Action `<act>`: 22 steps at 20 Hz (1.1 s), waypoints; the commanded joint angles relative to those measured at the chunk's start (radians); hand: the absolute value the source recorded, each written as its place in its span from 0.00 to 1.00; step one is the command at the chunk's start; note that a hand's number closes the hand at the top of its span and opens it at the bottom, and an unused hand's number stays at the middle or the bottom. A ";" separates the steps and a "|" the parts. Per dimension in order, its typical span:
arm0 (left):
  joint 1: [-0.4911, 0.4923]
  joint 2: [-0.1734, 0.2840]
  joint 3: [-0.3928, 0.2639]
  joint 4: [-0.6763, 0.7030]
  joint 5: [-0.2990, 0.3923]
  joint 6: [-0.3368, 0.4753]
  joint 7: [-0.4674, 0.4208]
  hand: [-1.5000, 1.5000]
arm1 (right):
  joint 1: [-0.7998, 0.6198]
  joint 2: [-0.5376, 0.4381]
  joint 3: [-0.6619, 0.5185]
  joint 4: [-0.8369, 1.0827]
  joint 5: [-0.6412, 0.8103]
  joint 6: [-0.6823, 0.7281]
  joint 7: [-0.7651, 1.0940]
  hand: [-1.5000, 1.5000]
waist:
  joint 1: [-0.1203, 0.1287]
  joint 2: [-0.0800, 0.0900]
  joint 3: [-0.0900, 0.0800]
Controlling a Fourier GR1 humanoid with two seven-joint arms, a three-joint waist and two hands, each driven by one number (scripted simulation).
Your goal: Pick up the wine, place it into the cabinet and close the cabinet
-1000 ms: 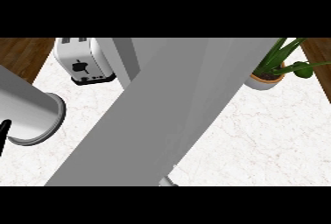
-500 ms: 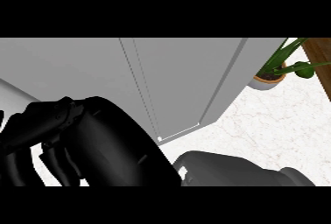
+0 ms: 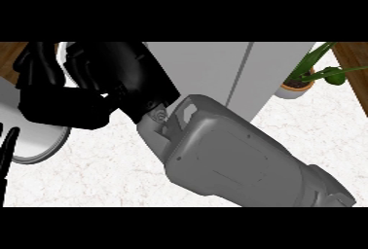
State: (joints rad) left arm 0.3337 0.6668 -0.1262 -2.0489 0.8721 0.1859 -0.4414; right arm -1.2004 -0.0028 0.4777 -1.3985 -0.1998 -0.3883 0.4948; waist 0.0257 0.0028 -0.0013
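Right robot hand (image 3: 86,82) fingers curled, grasp unclear, white marbled counter (image 3: 101,180), grey cabinet (image 3: 215,73), potted plant (image 3: 302,80)

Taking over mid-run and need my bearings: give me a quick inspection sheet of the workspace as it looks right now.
Surface: white marbled counter, bare where visible.
Job's things: grey cabinet behind the arm, a seam line showing; wine nothing seen.
Clutter: potted plant at upper right; a grey round object at the left edge.
Hands: right hand black, fingers curled, in front of the cabinet; contents hidden. Left hand nothing seen.
Cables: nothing seen.
Surroundings: wooden floor beyond the counter.
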 commanded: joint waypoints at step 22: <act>-0.090 -0.049 0.035 0.047 -0.040 -0.009 0.080 0.00 | -0.036 -0.095 -0.170 0.423 0.043 0.211 -0.328 1.00 | -0.013 0.007 0.000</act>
